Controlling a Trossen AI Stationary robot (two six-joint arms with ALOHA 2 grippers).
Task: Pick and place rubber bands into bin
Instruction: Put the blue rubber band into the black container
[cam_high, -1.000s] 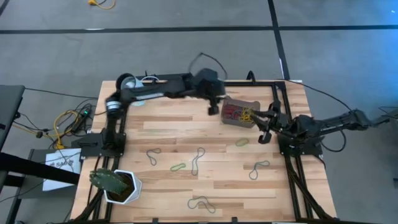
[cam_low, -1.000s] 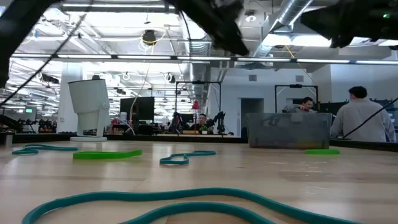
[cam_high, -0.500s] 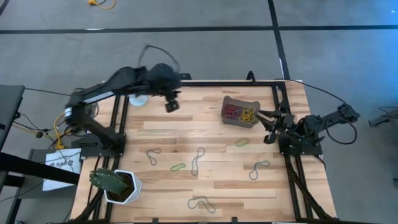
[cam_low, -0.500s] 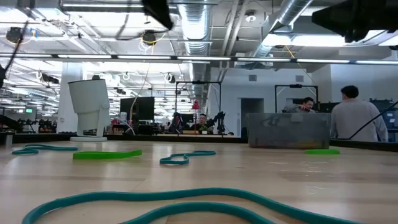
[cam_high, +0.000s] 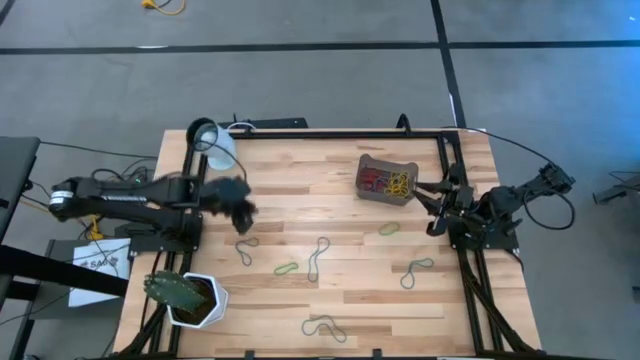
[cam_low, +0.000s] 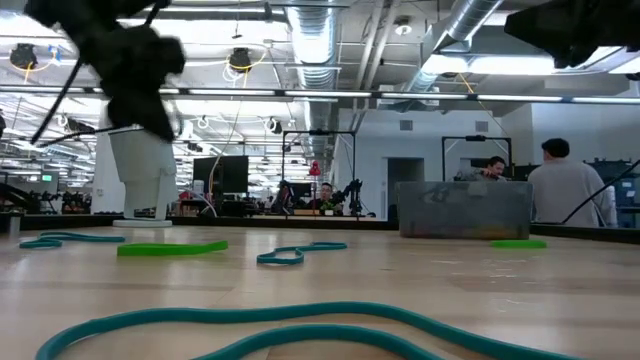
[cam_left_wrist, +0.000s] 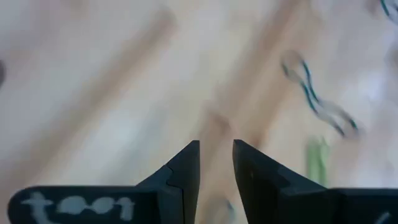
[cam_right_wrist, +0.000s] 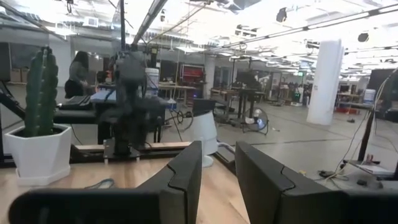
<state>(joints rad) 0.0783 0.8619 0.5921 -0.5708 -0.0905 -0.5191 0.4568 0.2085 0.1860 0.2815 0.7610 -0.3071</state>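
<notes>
The bin (cam_high: 385, 197) stands at the table's far right (cam_low: 463, 210) and holds red (cam_high: 374, 180) and yellow (cam_high: 399, 183) rubber bands. Several more loops lie flat on the wood: a grey one (cam_high: 245, 248), green ones (cam_high: 286, 268) (cam_high: 388, 228), and teal ones (cam_high: 318, 257) (cam_high: 415, 270) (cam_high: 322, 326). My left gripper (cam_high: 240, 210) (cam_left_wrist: 216, 155) hovers over the table's left part, just beyond the grey loop, narrowly open and empty. My right gripper (cam_high: 437, 205) (cam_right_wrist: 217, 155) waits at the right edge beside the bin, narrowly open.
A white lamp-like device stands at the far left corner. A white pot with a green plant (cam_high: 190, 298) stands at the near left corner. Black frame rails run along the table's sides. People stand in the room beyond the table (cam_low: 565, 190).
My left arm has swung away from the bin, across the far edge toward the table's left, then toward the near side and down over the grey loop. My right gripper has drawn back a little toward the right edge. The bands on the table have stayed put.
</notes>
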